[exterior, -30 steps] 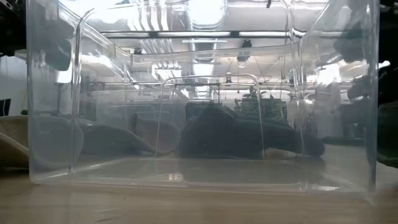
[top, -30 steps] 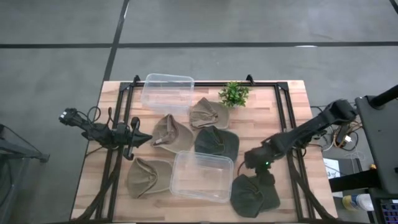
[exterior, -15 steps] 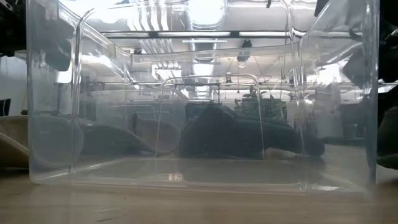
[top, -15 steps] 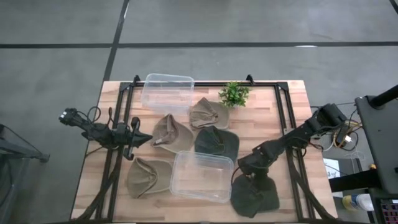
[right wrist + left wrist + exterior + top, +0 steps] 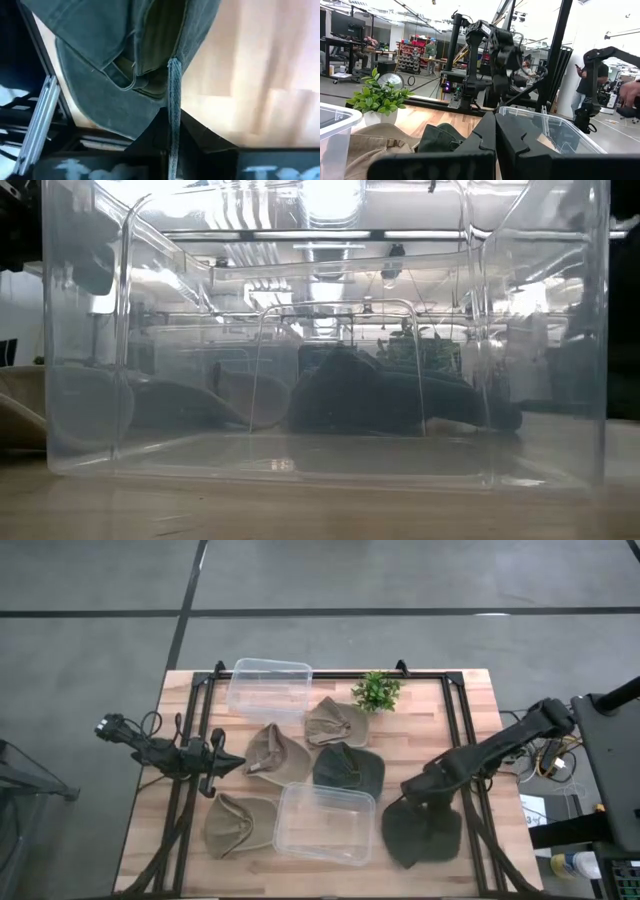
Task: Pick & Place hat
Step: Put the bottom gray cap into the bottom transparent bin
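From above, right gripper point(image 5: 424, 792) sits at the near-right of the table point(image 5: 470, 700), holding the dark hat point(image 5: 422, 832) up just right of the near bin point(image 5: 322, 824). Versus half a second ago the gripper has pulled back to the right and the hat has changed outline: it was down on the table, now it is lifted, shifted slightly right. That looks like the hat being lifted by its edge, so the pick seems under way. Left gripper point(image 5: 226, 762) is parked at the left side, unchanged, next to the tan hat point(image 5: 272, 752). Other hats, far bin point(image 5: 268, 688) and plant point(image 5: 376, 691) have not moved. Low view: mostly the near bin's clear wall point(image 5: 320, 330); bin is empty, a dark hat point(image 5: 400, 400) shows through it behind. The dark arm shape seen at the right edge half a second ago is still there. Left wrist view: fingers point(image 5: 492, 145) pressed together on nothing, looking across hats toward the plant point(image 5: 377, 96) and near bin point(image 5: 545, 132). Right wrist view: fingers point(image 5: 170, 132) clamped on the hat's strap, cap point(image 5: 125, 60) hanging from it clear of the wood. Grasp looks thin, strap only, so slip risk on the carry to the bin.
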### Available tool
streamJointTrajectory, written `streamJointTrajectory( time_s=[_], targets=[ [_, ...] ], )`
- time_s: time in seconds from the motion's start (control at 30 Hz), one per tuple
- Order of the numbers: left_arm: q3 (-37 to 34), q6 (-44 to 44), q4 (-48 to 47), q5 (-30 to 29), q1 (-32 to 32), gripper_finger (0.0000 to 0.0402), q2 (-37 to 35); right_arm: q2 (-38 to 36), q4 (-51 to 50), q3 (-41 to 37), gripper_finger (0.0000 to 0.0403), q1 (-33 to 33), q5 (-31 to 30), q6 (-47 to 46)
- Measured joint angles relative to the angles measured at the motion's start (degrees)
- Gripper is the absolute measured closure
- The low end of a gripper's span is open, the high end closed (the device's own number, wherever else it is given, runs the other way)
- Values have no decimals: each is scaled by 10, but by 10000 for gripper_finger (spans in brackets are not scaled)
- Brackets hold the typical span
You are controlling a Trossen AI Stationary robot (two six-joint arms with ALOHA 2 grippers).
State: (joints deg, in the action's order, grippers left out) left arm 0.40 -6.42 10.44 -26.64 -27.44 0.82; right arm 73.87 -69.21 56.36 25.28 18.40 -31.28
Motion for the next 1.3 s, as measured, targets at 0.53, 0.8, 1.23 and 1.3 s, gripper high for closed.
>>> streamJointTrajectory(
  time_s=[0.53,0.8,1.23,1.3],
  targets=[
    [0,0,-1,0,0,401,0,-78,-205,239,391,0,-225,-44],
    [0,0,-3,0,0,401,1,-77,-160,309,391,0,-292,26],
    [0,0,-1,0,0,401,1,0,111,312,390,-2,-291,181],
    [0,0,-1,0,0,401,1,22,136,312,390,-6,-290,197]
  ],
)
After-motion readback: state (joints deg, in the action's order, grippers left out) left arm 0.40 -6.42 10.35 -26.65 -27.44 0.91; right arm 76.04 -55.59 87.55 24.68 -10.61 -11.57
